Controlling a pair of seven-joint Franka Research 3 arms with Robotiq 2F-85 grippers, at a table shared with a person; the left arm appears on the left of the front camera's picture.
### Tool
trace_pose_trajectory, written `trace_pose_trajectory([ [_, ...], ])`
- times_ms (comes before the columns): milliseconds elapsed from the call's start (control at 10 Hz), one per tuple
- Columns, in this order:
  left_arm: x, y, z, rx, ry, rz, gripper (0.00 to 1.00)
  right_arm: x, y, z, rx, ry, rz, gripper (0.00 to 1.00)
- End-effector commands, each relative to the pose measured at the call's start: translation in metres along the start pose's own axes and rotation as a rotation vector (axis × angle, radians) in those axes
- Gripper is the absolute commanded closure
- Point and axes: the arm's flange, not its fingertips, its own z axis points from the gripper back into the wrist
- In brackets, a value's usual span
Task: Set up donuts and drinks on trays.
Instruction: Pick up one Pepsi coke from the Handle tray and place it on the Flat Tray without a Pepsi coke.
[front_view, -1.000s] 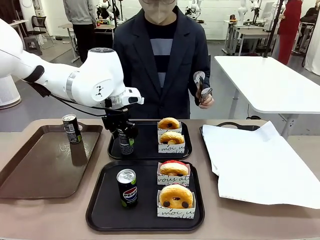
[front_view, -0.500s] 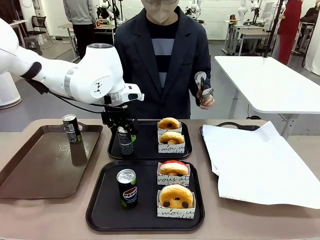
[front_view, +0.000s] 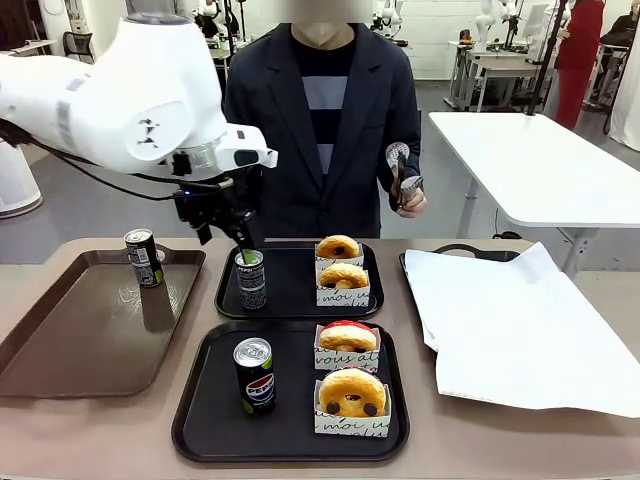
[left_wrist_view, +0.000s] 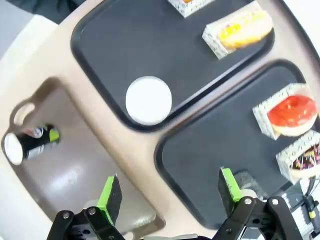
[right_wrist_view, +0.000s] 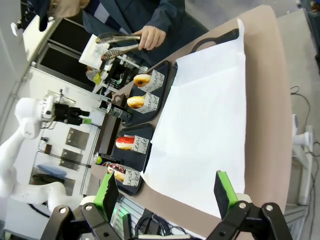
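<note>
Dark can (front_view: 250, 279) stands upright on far black tray (front_view: 300, 302).

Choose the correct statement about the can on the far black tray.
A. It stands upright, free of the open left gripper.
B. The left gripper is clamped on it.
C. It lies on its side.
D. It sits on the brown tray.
A: the can stands upright on the far black tray, with the left gripper open above it.

Left pincer (front_view: 228, 232) opened — lifted off the can (front_view: 250, 279), now standing free on far tray (front_view: 296, 300)
</note>
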Motion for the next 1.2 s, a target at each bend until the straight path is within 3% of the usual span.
trace_pose_trajectory([
  [0,-0.043,0.000,0.012,0.008,0.004,-0.017,0.00,0.002,-0.001,-0.001,0.024,-0.030,0.016,0.00],
  [200,-0.083,0.009,0.022,0.024,-0.016,-0.029,0.00,0.002,-0.001,-0.001,0.024,-0.030,0.016,0.00],
  [500,-0.108,0.029,0.016,0.021,-0.014,0.052,0.00,0.002,-0.001,-0.001,0.024,-0.030,0.016,0.00],
  [1100,-0.102,0.023,0.021,0.045,-0.003,0.027,0.00,0.002,-0.001,-0.001,0.024,-0.030,0.016,0.00],
])
